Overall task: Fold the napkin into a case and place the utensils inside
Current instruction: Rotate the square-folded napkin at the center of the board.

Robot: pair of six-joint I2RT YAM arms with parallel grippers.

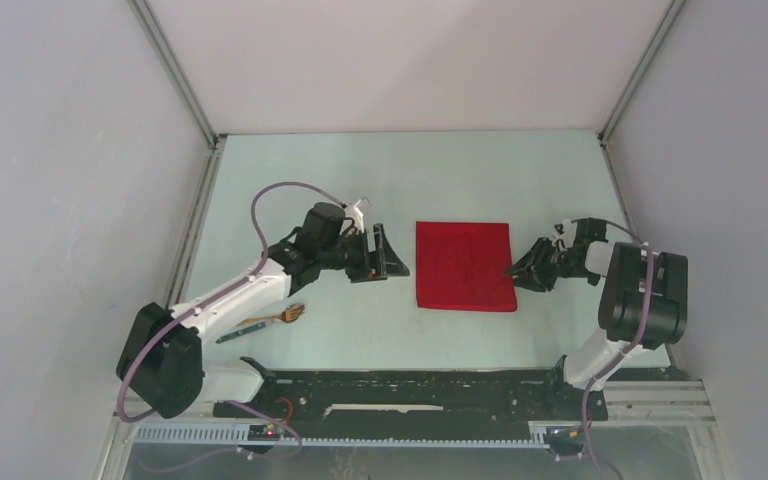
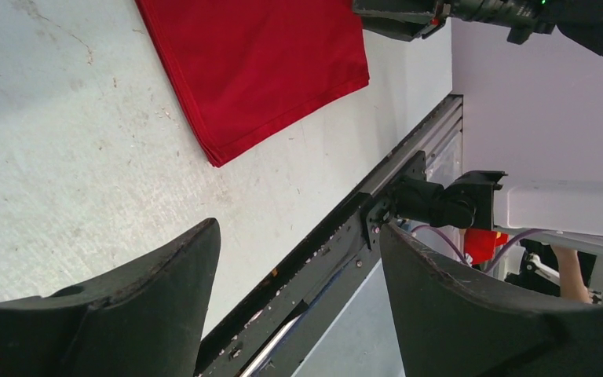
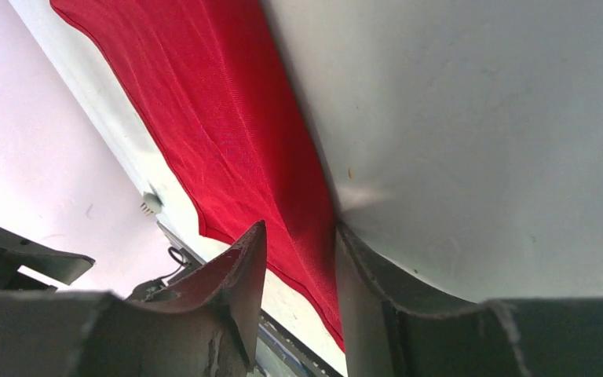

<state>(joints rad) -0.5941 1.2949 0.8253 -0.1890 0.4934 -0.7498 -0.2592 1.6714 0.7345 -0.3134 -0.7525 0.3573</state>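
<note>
Right claw (image 1: 513, 270) nearer, at napkin (image 1: 464, 265) edge.
Napkin flat mid-table, between both claws. Right jaws close-set astride its right edge, pinch unclear. Left claw (image 1: 392, 255) gapes empty near the left edge.

Two arms entered in our list: the left arm (image 1: 230, 295) and the right arm (image 1: 600, 358), each built of white tubular links between bulky black joint housings, each trailing a lilac cable (image 1: 293, 184). We record the left gripper (image 1: 392, 250) and the right gripper (image 1: 512, 270) as matte black, with broad tapered fingers (image 2: 126, 314), scuffed along their edges.
</note>
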